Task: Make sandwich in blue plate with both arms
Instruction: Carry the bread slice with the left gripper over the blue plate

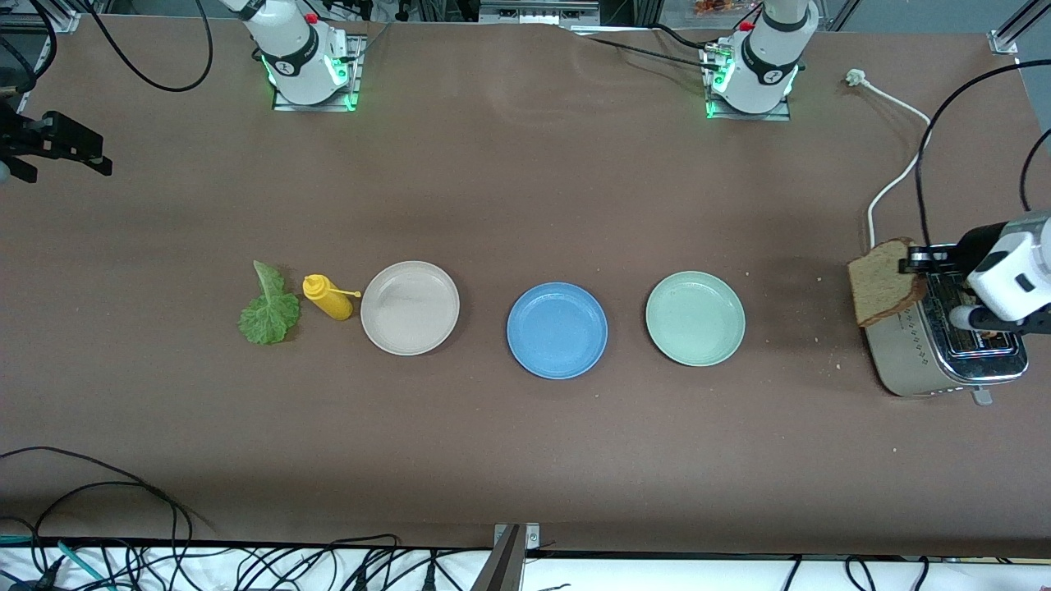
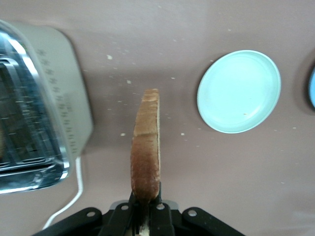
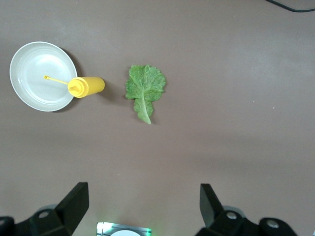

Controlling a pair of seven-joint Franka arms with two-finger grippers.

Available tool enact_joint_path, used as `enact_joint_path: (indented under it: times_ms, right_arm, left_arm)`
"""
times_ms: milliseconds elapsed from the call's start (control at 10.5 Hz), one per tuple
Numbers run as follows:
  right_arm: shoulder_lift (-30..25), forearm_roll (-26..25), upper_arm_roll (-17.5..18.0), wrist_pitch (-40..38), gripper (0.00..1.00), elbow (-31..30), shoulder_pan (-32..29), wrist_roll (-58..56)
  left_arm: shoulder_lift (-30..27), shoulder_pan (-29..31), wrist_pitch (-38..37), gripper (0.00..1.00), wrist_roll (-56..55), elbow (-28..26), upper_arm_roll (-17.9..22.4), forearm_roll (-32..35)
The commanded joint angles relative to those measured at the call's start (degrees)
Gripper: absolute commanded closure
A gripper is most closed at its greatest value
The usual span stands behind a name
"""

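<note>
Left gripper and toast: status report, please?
Left gripper shut on toast slice, beside toaster. Right gripper open, waiting. Blue plate bare. Path open.

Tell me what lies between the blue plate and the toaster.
In the front view, the pale green plate lies between the blue plate and the toaster; otherwise only brown table with a few crumbs.

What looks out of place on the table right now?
Crumbs are scattered on the table beside the toaster. The mustard bottle stands upright between the lettuce leaf and the beige plate.
</note>
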Motion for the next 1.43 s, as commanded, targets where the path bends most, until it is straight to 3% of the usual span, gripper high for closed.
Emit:
enact_joint_path:
  times_ms: [0,285,571,666,1046,1332]
  right_arm:
    - [0.18,0.06,0.33,-0.99,0.0,1.07,-0.36,0.14]
    - [0.18,0.06,0.33,-0.99,0.0,1.07,-0.36,0.14]
    - [0.18,0.06,0.33,-0.99,0.0,1.07,-0.36,0.14]
    - [0.18,0.06,0.33,-0.99,0.0,1.07,-0.36,0.14]
    - [0.18,0.06,0.33,-0.99,0.0,1.07,-0.36,0.14]
    - [0.18,0.06,0.33,-0.99,0.0,1.07,-0.36,0.14]
  left_arm:
    - [4.49,-6.11,1.85,1.0,-2.95,1.18,0.7,-5.77]
    - [7.92,-12.7,9.64,1.0,-11.2,-1.44,0.97,-24.35]
    - [12.49,-20.26,18.61,1.0,-25.6,-1.81,0.97,-39.39]
    - [14.42,-21.94,21.95,1.0,-25.64,-1.81,0.97,-42.83]
    - [20.67,-28.7,34.88,1.0,-23.9,-0.84,0.88,-45.86]
    - [22.08,-29.95,35.96,1.0,-18.17,0.12,0.97,-45.94]
